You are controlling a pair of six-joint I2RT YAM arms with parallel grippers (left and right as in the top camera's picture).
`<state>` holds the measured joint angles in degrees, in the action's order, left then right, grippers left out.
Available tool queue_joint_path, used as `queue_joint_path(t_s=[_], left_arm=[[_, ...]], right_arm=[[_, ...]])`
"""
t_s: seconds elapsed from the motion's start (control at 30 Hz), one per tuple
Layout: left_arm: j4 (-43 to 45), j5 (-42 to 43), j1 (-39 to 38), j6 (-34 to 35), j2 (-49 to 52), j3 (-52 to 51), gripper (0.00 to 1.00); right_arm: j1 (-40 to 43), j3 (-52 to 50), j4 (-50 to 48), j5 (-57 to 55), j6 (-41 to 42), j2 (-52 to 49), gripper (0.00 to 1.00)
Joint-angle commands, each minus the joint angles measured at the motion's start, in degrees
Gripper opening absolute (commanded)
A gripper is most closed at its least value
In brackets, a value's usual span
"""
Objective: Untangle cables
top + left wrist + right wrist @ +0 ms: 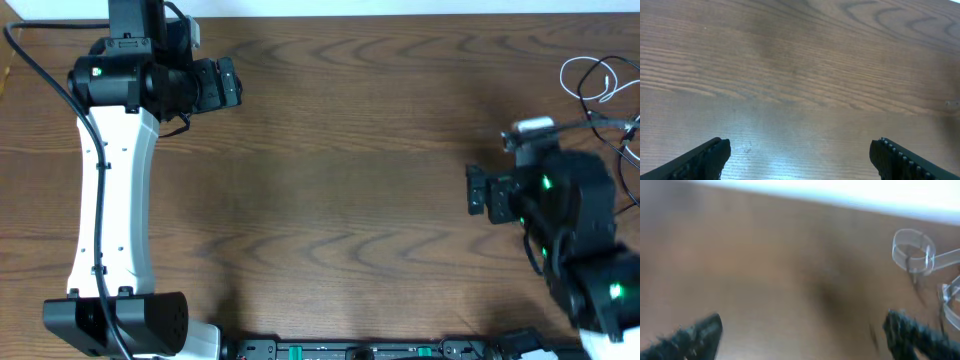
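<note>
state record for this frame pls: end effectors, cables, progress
left end effector: open, empty, over bare table
right end effector: open, empty
white cable: looped, top right of the overhead view
black cables: just below the white one, partly hidden by the right arm
progress: nothing gripped, untangling not started

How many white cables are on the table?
1. The white cable lies looped at the right edge of the table, beyond the right arm. Black cables beside it pass behind the arm, so another could be hidden.
</note>
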<state>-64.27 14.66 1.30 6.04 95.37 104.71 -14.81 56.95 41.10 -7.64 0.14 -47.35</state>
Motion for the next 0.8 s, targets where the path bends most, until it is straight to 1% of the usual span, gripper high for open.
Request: queue_joint_path(t_s=[0.0, 0.13, 0.17, 0.2, 0.27, 0.3, 0.43, 0.63, 0.77], left_arm=[[-0.2, -0.4, 0.0, 0.3, 0.1, 0.1, 0.95], [-0.2, -0.4, 0.0, 0.3, 0.1, 0.1, 0.94], [-0.2, -0.4, 0.0, 0.3, 0.1, 0.1, 0.94], [-0.2, -0.4, 0.0, 0.3, 0.1, 0.1, 0.94], [-0.2, -0.4, 0.0, 0.3, 0.1, 0.1, 0.94], [-0.2, -0.4, 0.0, 0.3, 0.1, 0.1, 0.94], [-0.2, -0.4, 0.0, 0.3, 0.1, 0.1, 0.94], [-0.2, -0.4, 0.0, 0.3, 0.1, 0.1, 0.94], [-0.2, -0.4, 0.0, 0.3, 0.1, 0.1, 0.94]], right_arm=[[-0.2, -8.3, -9.0, -1.9, -0.7, 8.1, 0.99], [-0.2, -20.1, -22.5, -1.9, -0.7, 17.9, 0.99], [-0.2, -21.4, -23.7, -1.9, -0.7, 19.1, 0.99], [-0.2, -25.2, -27.2, -1.9, -0.7, 22.3, 0.99], [-0.2, -29.5, -30.6, -1.9, -0.7, 25.6, 0.99], [-0.2, -33.7, -34.0, -1.9, -0.7, 28.8, 0.99], [-0.2, -44.2, -42.6, -1.8, 0.2, 36.8, 0.99], [0.3, -52.3, -48.2, -1.8, 1.8, 44.6, 0.99], [3.9, -56.2, -49.5, -1.8, 9.2, 46.1, 0.99]])
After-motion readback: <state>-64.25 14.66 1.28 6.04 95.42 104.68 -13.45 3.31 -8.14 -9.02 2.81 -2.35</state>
